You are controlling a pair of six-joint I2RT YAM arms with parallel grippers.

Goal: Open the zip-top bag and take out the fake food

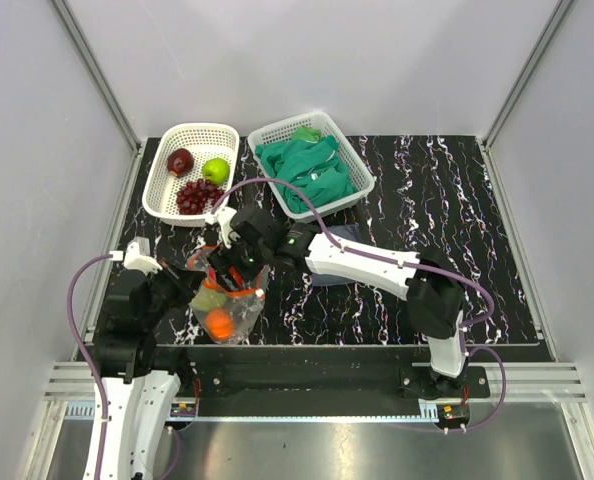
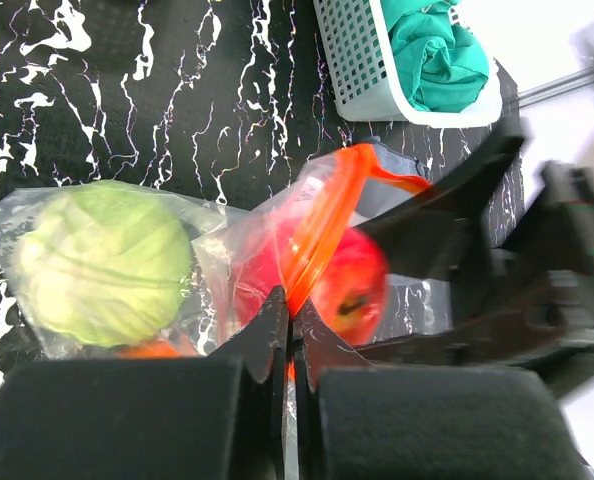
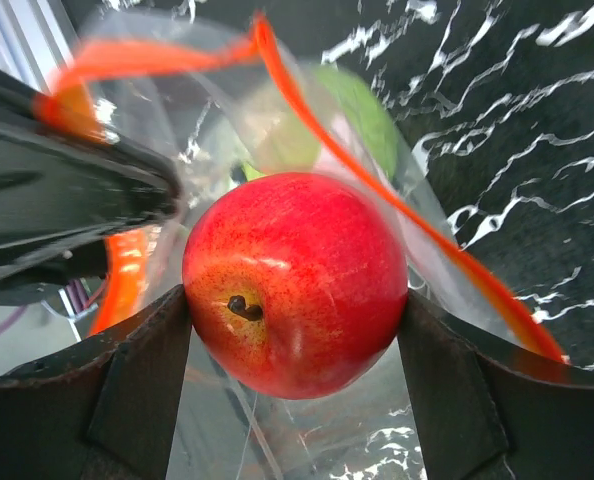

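Top external view gives you the count. On the table (image 1: pixel 457 230), the white basket (image 1: pixel 161 172) at 11 o'clock already holds a dark red apple (image 1: pixel 180 160), a green apple (image 1: pixel 216 170) and the grapes (image 1: pixel 192 196), so I judge roughly half the job done. The second basket (image 1: pixel 361 176), at 12 o'clock, carries only green cloths (image 1: pixel 312 170).

The zip-top bag (image 1: pixel 232 310) sits at 7 o'clock, near the front edge, with its mouth open. Your left gripper (image 2: pixel 285 340) is pinched together on the bag's edge just by the zip strip (image 2: pixel 322 225). Your right gripper (image 3: pixel 297 330) is clamped on a red fruit (image 3: pixel 295 285) at the mouth, and I cannot tell whether the fruit is fully clear of the plastic. Inside lie the cabbage (image 2: pixel 102 265) and, at 6 o'clock beneath it, an orange (image 2: pixel 147 348) — these two, plus the fruit in hand, are what is left.

As for materials, the table is hard, black and white-veined, and the baskets are rigid plastic lattice. The bag is thin, clear film — crumpled and glossy — and it will likely give rather than resist. Its strip is a stiffer orange-red band, bowed open. The cabbage is pale green, round and ribbed. The red fruit is smooth, shiny and speckled yellow near a small dark stem, a slick sphere between flat pads. The grapes are a knobbly dark cluster.
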